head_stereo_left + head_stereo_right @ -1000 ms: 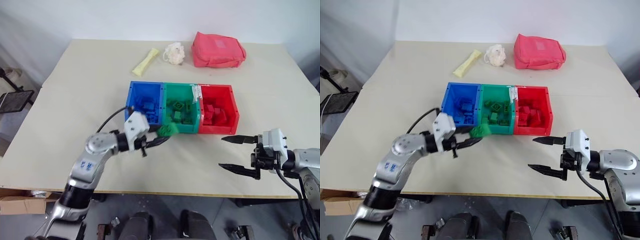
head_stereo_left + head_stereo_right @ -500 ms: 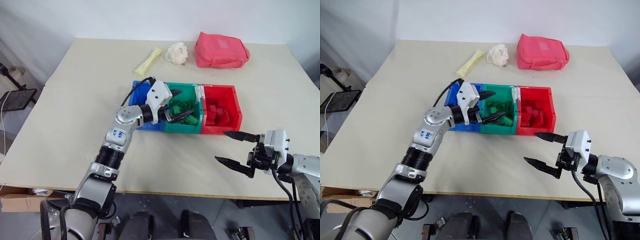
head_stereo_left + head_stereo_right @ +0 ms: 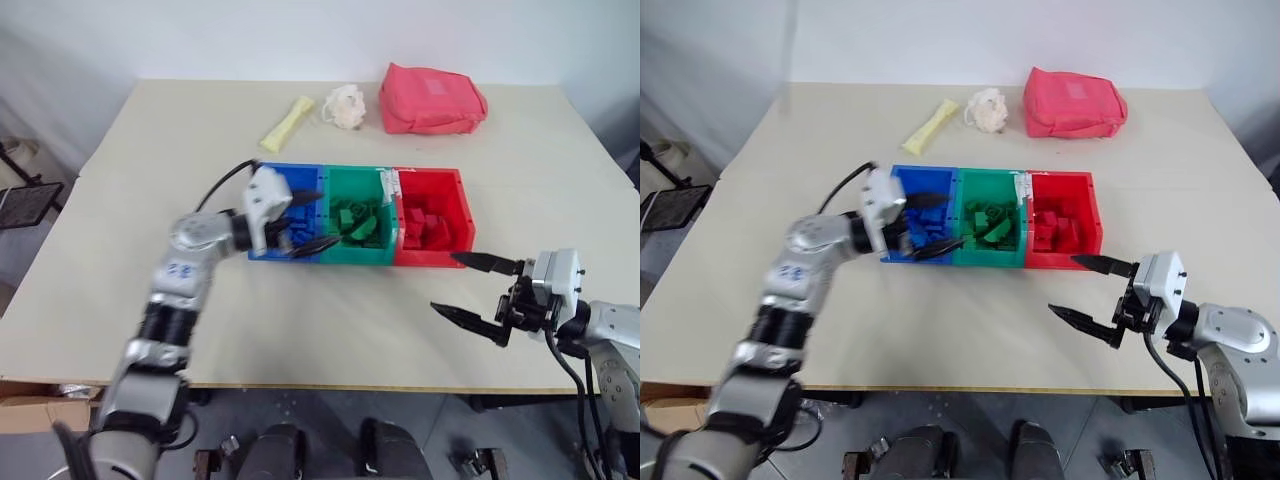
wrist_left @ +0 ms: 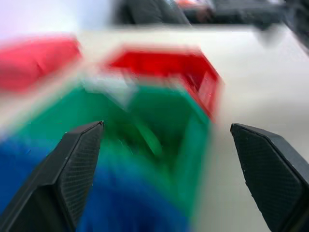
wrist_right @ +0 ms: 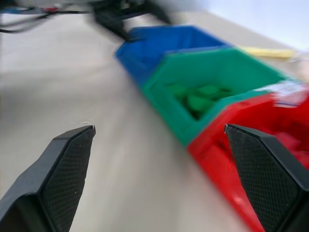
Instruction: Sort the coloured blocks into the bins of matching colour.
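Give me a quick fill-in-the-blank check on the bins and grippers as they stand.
1. The bin between the blue bin and the red bin is ____.
2. The right gripper is open and holds ____.
3. Beside the white fluffy ball, at the table's far edge, lies a red ____.

Missing: green; nothing; pouch

The three joined bins [image 3: 398, 262], blue, green, red, hold matching blocks [image 3: 356, 222], just beside the open left gripper [image 3: 311, 220].

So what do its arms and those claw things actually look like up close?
Both arms are silver-grey metal with black joint segments. The left arm carries small blue markings and a looping black cable. Each white-housed wrist ends in two black, pointed fingers with textured pads: left gripper, right gripper.
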Motion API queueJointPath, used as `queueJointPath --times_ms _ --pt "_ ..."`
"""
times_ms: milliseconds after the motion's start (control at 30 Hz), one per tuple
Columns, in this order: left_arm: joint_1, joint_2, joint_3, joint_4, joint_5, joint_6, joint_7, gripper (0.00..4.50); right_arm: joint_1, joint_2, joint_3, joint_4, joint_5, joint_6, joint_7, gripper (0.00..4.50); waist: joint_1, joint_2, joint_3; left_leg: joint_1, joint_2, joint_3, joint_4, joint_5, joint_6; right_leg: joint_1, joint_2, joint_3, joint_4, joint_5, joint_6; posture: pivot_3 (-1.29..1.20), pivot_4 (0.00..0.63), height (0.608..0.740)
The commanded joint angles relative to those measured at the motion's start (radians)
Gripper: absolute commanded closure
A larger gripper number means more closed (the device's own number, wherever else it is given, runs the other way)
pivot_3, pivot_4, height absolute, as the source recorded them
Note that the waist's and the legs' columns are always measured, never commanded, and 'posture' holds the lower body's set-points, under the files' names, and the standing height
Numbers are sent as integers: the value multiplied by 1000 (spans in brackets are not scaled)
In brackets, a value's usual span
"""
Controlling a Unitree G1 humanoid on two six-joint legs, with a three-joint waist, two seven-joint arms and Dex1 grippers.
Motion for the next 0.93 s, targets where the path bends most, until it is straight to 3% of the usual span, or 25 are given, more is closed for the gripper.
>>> queueJointPath --times_ms 33,200,333,667,933 --pt "48 59 73 -107 -81 59 -32 41 -51 -13 8 23 -1 5 7 0 4 0 0 0 0 0 1 0 0 0 0 0 0 0 0 0 150 740" --pt "227 159 175 -216 -145 102 -54 41 -112 -37 42 96 -25 2 63 0 2 0 0 -1 -1 -4 1 -1 0 1 -2 3 -1 0 0 0 150 740" --pt "356 208 247 -174 -137 32 -90 41 -154 -97 73 233 -81 -40 165 0 0 0 0 -1 -2 -5 1 -1 0 2 -3 3 -2 0 0 0 150 740" --pt "435 217 344 -144 -141 7 -23 41 -169 -122 40 295 -81 -46 206 0 -2 0 0 -1 0 -4 -1 -2 -1 0 -4 3 -2 0 -1 0 150 740" --pt "432 198 344 -156 -132 -15 19 41 -127 -117 -13 274 -63 -38 167 0 1 0 0 -1 -1 -4 -1 -2 -1 1 -4 3 -2 0 -1 0 150 740"
